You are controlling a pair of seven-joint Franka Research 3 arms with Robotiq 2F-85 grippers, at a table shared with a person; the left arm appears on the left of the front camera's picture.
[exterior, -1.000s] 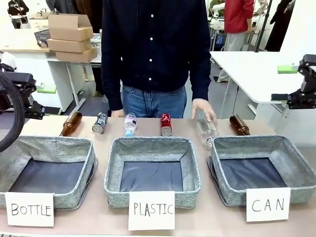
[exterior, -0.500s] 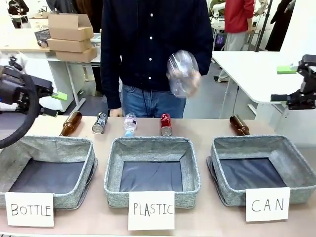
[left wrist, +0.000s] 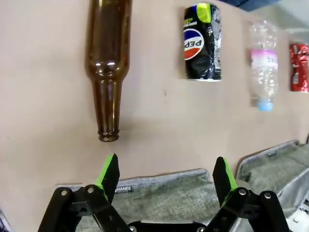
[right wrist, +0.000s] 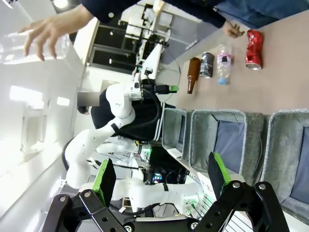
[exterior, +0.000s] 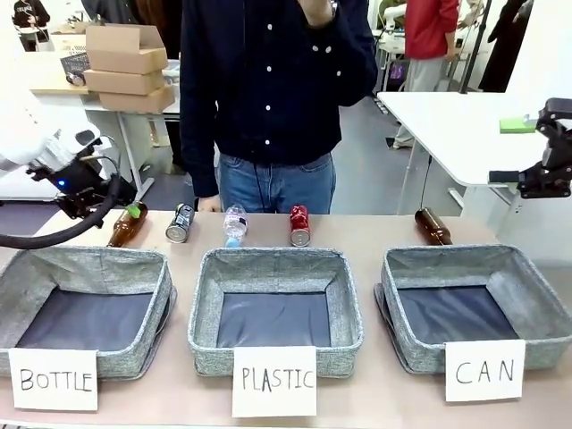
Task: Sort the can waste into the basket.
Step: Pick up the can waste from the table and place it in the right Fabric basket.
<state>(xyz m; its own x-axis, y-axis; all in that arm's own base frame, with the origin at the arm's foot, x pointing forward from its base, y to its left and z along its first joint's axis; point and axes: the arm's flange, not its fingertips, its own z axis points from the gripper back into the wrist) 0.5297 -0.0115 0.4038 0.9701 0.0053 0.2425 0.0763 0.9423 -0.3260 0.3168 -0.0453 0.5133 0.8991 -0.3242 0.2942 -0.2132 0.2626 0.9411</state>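
Left pincer (left wrist: pixel 165 162): fingers spread wide, nothing between the green pads. It hangs over the far wall of the grey woven-fabric bin carded "BOTTLE" (left wrist: pixel 169 186). Just beyond its fingertips, on the tan surface (left wrist: pixel 48 121), lies a brown glass bottle (left wrist: pixel 108 72), mouth toward the pincer and not touching it.

Next in the row along the surface, on its side: the dark grey-black dented metal can with blue-red-white print (left wrist: pixel 202 43). Beyond it lie a small clear plastic bottle with pink label and blue cap (left wrist: pixel 263 67) and then the red metal can with white print (left wrist: pixel 300 67). All four lie apart from one another. In the front view both cans lie at the far side of the surface, behind the left and middle bins.

Right pincer (right wrist: pixel 161 162): also spread open and empty, held up off the surface's right side, well apart from the cans.

The grey woven-fabric basket with dark lining (exterior: pixel 527 268) sits at the right, white "CAN" card (exterior: pixel 484 369) in front, no can in it. A second brown glass bottle (exterior: pixel 433 226) lies just behind its far wall.

A person's raised hand (right wrist: pixel 50 26) holds a large clear plastic bottle (right wrist: pixel 14 46).
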